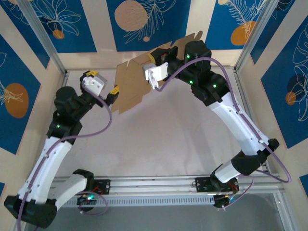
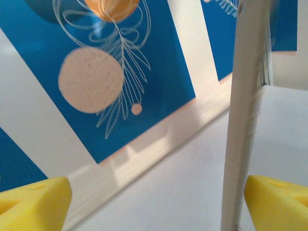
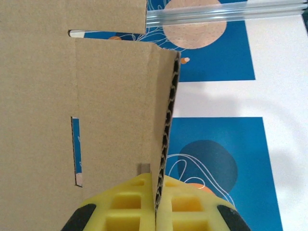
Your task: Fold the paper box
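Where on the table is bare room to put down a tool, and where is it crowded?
Bare: the white middle of the table, bordered by the left arm, the right arm, the near rail and the paper box. Crowded: the far side, where the shut right jaws hold the box up and the open left jaws stand close by its left edge.

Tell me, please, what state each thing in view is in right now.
paper box: not yet folded into a box, a mostly flat sheet held up at a tilt, clamped at one edge.
right gripper: shut on the paper box, fingertips pinching its corrugated edge.
left gripper: open, fingers wide apart, holding nothing, beside the sheet.
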Action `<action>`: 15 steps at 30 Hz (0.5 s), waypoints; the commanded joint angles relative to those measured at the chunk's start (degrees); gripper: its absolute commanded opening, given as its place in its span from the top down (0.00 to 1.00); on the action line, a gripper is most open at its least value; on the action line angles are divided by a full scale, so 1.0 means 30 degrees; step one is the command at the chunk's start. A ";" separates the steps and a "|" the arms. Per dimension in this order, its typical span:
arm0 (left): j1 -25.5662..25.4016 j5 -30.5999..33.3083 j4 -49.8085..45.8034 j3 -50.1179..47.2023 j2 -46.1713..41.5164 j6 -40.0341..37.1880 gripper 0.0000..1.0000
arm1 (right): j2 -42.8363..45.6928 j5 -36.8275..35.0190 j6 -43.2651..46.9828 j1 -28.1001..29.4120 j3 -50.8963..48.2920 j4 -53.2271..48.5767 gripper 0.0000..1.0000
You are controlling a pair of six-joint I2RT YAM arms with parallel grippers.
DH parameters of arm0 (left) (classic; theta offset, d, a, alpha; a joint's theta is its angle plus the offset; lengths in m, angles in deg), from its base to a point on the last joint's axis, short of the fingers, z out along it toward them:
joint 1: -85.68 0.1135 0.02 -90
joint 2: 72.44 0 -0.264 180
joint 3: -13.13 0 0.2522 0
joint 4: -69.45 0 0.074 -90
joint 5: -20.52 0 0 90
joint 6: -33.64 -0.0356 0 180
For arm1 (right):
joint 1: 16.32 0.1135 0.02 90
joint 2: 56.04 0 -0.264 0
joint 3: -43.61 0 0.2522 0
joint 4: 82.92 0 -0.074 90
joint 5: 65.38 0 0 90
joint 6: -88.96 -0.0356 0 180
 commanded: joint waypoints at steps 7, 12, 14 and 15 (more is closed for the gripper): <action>0.0489 -0.7880 0.1369 0.1364 0.2217 0.2793 0.44 | 0.1482 0.1250 -0.1915 -0.0199 0.0256 0.0366 1.00; 0.0482 -0.8568 0.2109 0.1285 0.2311 0.4179 0.47 | 0.1315 0.1284 -0.2524 -0.0125 0.0724 0.0335 1.00; 0.0482 -0.8030 0.2249 0.1005 0.2020 0.3984 0.56 | 0.1290 0.1332 -0.2738 -0.0092 0.0834 0.0335 1.00; 0.0482 -0.7897 0.1981 0.1071 0.1917 0.3682 0.63 | 0.1311 0.1334 -0.2926 -0.0088 0.0897 0.0327 1.00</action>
